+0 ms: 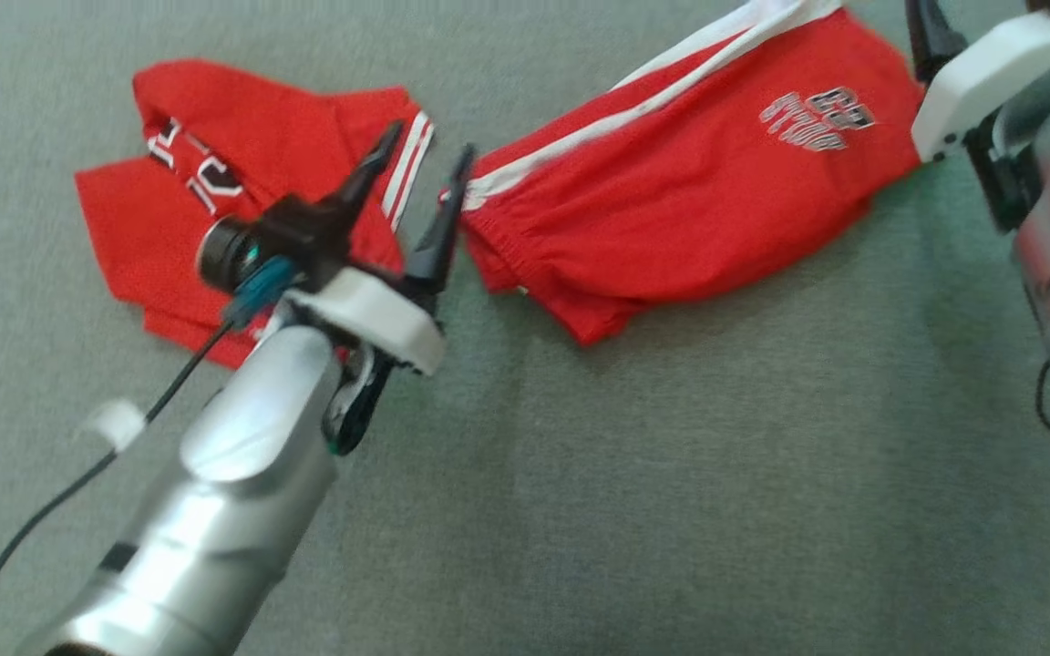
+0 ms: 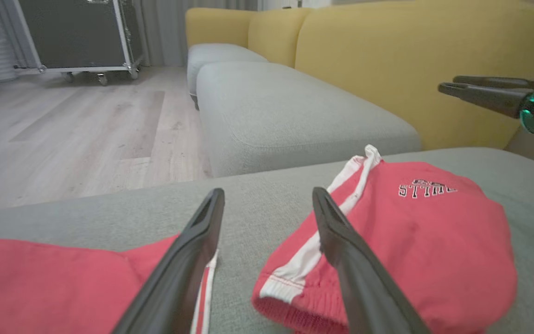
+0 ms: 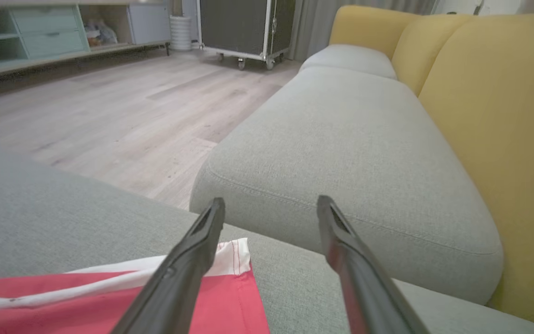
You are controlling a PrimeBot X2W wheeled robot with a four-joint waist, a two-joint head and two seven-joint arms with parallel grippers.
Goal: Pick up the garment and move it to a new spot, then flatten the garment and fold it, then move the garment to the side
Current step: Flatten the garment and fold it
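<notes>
The room has a pale wooden floor (image 3: pixel 109 116) that reaches to a grey curtain at the far side. Along the floor runs a long sofa (image 2: pixel 410 60) with yellow back cushions and grey seat cushions. The nearest grey cushion (image 1: pixel 671 501) is the work surface; its cloth is flat and a little rough.

Against the far wall stands a black case (image 2: pixel 77 32) with metal edges and small wheels. To its left in the right wrist view is a low shelf unit (image 3: pixel 30 37) with pale green drawers.

On the work cushion lie the red shorts (image 1: pixel 671 200), with white side stripes and a small printed logo. They are laid out roughly flat with some wrinkles, and the waistband points to the robot's left. A red jersey (image 1: pixel 179 109) lies near them, further to the left, apart from the shorts.

The left gripper (image 1: pixel 431 138) hangs over the gap between the jersey and the waistband, its fingers spread wide and holding nothing. The right gripper (image 3: pixel 271 200) is at the far white-striped corner of the shorts, also spread wide and empty.
</notes>
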